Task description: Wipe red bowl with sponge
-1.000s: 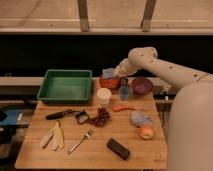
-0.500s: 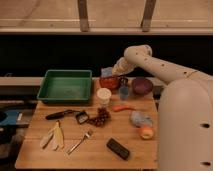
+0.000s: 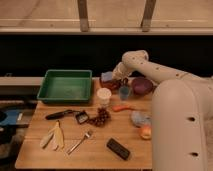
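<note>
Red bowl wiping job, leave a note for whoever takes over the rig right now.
Gripper: shut, at the far side of the table, right over the red bowl.
Sponge: blue block sitting in the red bowl, at the gripper's tip; whether it is gripped can't be told.
Purple bowl and small blue cup stand just right of the red bowl.
Done: arm and sponge at the bowl.
Left: confirm the wiping, then withdraw.
</note>
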`<state>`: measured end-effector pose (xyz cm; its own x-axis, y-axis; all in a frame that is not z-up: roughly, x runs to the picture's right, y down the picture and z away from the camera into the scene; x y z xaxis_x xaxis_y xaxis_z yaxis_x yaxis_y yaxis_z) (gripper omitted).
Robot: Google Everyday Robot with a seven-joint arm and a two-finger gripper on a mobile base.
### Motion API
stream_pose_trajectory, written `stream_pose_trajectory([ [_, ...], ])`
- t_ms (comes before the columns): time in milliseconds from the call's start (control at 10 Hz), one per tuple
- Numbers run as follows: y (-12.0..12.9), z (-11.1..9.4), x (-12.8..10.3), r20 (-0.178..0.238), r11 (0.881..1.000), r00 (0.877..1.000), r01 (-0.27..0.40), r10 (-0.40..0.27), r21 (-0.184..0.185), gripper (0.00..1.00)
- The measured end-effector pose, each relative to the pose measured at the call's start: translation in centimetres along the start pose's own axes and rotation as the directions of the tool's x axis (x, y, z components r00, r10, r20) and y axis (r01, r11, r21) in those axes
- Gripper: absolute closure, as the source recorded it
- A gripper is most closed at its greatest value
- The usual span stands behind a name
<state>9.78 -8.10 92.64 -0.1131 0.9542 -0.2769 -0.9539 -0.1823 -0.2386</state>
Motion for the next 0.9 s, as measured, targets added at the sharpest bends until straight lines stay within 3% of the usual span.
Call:
stream_pose_trajectory([
  [600, -2.7, -0.3, -1.2, 0.04, 0.995, 0.995, -0.09, 0.089, 0.03, 1.0],
  [900, -3.7, -0.9, -2.6, 0.064, 0.991, 0.989, -0.137, 0.136, 0.01, 1.0],
])
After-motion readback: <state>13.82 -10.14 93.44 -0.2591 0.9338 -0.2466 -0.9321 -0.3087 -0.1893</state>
